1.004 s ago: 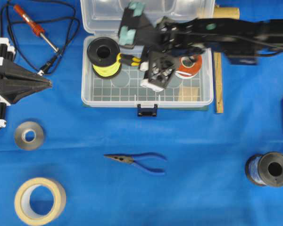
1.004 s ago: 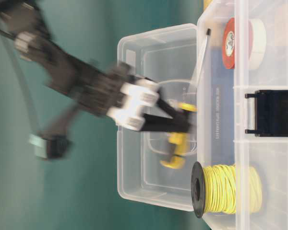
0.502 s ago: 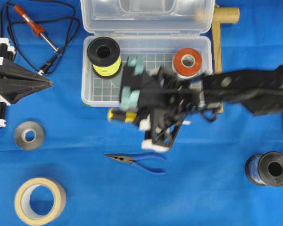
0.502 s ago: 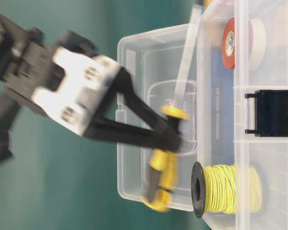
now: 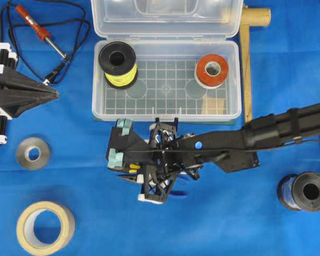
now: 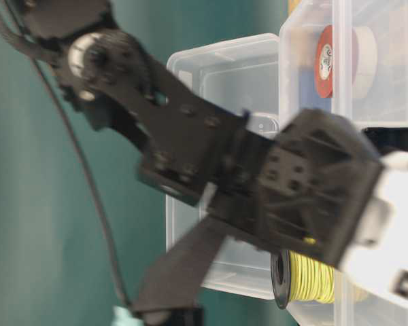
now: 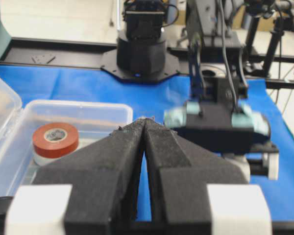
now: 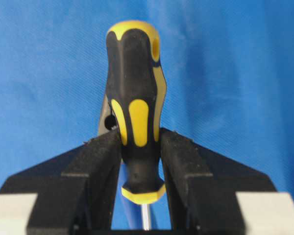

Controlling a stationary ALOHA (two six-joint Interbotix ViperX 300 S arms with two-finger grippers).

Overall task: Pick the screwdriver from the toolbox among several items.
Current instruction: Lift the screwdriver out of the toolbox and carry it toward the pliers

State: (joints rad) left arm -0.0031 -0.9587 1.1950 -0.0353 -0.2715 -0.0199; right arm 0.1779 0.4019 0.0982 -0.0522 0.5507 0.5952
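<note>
Your right gripper [image 8: 141, 147] had its fingers [image 8: 100, 161] clamped on the screwdriver [image 8: 135, 98], handle pointing straight out beyond them, just in front of the toolbox [image 5: 165, 109], clear of it.

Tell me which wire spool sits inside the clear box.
The yellow wire spool, in the box's left rear corner; the blue one stands outside on the cloth.

Our right arm reaches across the middle, wrist low; its gripper [image 8: 139, 147] has both fingers [image 8: 100, 161] pressed inward. Our left gripper [image 7: 144, 127] rests aside, fingers together.
</note>
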